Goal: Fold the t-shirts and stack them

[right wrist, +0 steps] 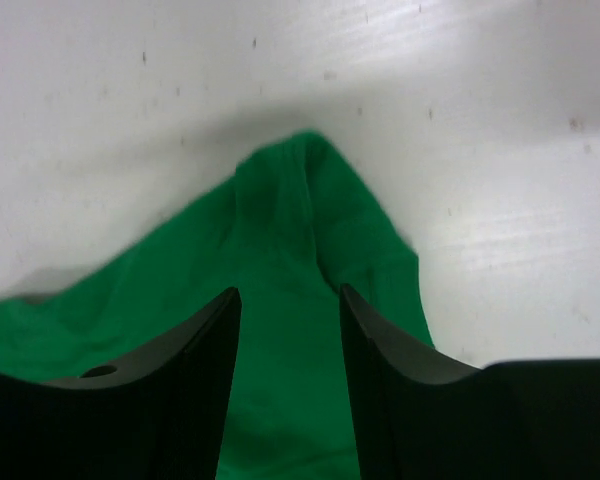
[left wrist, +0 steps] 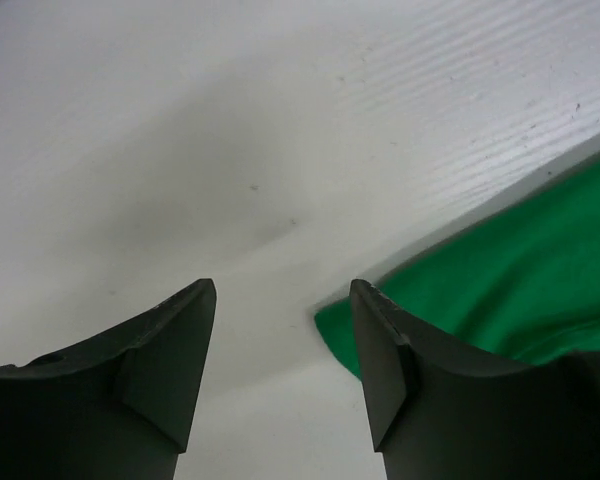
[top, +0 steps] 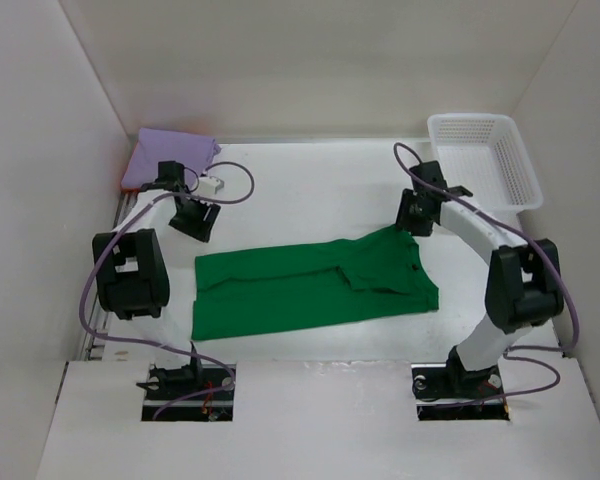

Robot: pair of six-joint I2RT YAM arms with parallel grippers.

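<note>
Green t-shirt (top: 310, 285) lies spread across the middle of the white table (top: 310, 190), long side running left to right, with a folded-over panel on its right half. White lattice basket (top: 477, 160) stands at the far right corner, well apart from the green cloth. Lavender t-shirt (top: 170, 155) sits as a folded block in the far left corner against the wall; its near edge is partly hidden behind the left arm's wrist. Only these two shirts can be identified with confidence. Right gripper (top: 417, 218) is at the far right corner of the green t-shirt and covers that corner in the overhead view. In the right wrist view the right gripper (right wrist: 288, 295) has its jaws moderately spread with a clear gap, and the green t-shirt (right wrist: 280, 330) rises beneath them into a peaked ridge; nothing is pinched, and contact between fingertips and cloth cannot be determined. Left gripper (top: 195, 222) is near the shirt's far left corner. In the left wrist view the left gripper (left wrist: 280, 290) is spread wider, with bare table between the jaws, holding nothing. An edge of the green t-shirt (left wrist: 520, 270) lies just beside its right finger, the remainder cut off by the frame.
</note>
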